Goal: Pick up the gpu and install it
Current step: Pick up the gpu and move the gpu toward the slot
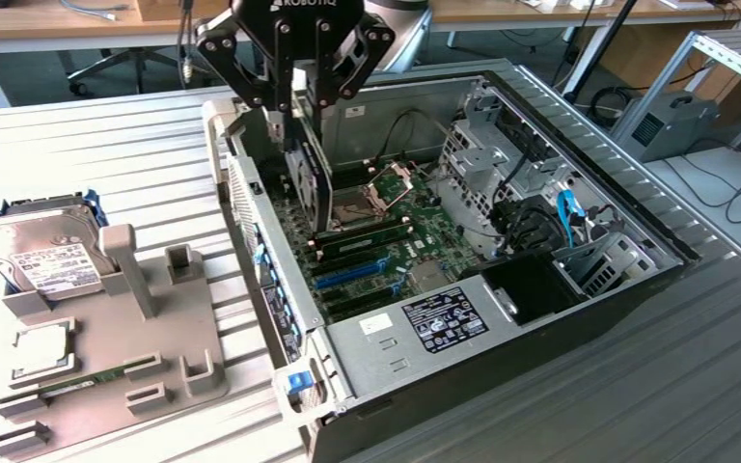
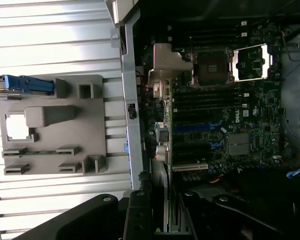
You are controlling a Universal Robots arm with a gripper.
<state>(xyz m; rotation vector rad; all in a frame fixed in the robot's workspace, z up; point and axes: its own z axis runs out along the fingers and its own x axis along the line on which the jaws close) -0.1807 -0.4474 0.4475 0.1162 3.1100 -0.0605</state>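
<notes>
Over the case [image 1: 384, 371], gpu [image 1: 309, 169] on edge

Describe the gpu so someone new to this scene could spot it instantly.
Find the open computer case mid-scene. Above its motherboard hangs the gripper, and the gpu is the thin black card it grips on edge. Unlike the silver hard drive lying outside the case, it is black and upright.
</notes>
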